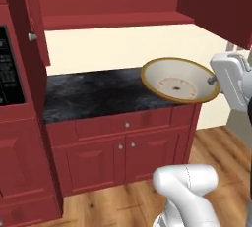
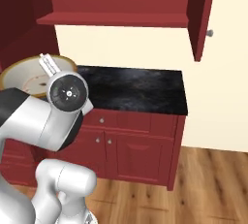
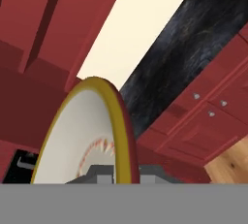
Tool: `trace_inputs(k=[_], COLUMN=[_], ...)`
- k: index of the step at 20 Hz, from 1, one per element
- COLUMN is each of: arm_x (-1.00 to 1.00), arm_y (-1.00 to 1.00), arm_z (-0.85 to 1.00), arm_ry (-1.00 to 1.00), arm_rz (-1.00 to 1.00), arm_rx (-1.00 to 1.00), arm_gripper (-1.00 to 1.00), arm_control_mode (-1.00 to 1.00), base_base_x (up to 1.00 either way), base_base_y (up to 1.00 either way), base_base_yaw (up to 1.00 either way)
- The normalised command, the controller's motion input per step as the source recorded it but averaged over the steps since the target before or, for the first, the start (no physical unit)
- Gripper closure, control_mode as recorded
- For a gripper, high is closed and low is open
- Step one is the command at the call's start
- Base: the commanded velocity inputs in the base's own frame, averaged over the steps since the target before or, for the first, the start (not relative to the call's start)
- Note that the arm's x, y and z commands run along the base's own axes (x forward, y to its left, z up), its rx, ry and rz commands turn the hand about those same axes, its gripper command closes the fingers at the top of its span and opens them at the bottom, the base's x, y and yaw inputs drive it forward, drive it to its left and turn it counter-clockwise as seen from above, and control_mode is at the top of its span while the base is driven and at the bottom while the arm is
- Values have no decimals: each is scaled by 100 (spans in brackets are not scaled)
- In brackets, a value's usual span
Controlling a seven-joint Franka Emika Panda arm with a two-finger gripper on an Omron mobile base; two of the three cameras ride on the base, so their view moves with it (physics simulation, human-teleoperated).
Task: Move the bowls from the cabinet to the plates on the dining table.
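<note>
One shallow, wide bowl (image 1: 179, 80) is held in the air, tilted, above the right end of a black marble desk (image 1: 93, 93), with the pincer (image 1: 214, 80) clamped together on its right rim. Its round ceramic body is cream-white inside with a tan-gold rim and a faint reddish ring around a small dark mark at the centre; nothing lies in it. In the hand view the bowl (image 3: 82, 136) stands edge-on, its gold rim running up from the bottom, the outside dark red-brown. In the right base view the bowl (image 2: 29, 75) shows partly behind the white arm, over the desk's left end. Above the desk, the dark red wooden cabinet (image 1: 113, 0) stands with doors open, its red shelf (image 1: 118, 20) bare. Below the desk are panelled red doors and a drawer (image 1: 125, 125) with small round silver knobs. Wooden flooring lies underneath.
</note>
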Motion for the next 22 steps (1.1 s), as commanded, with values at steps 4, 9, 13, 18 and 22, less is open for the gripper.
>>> trace_inputs(k=[4,9,13,18,22], arm_x=[0,0,0,0,0], arm_y=[0,0,0,0,0], arm_z=[0,0,0,0,0], arm_ry=[0,0,0,0,0], arm_rz=[0,0,0,0,0], arm_rx=[0,0,0,0,0], arm_gripper=[100,100,100,100,100], arm_control_mode=[100,100,100,100,100], base_base_x=[-16,-63,-98,-25,24], base_base_y=[36,11,10,40,24], base_base_yaw=[45,42,36,50,58])
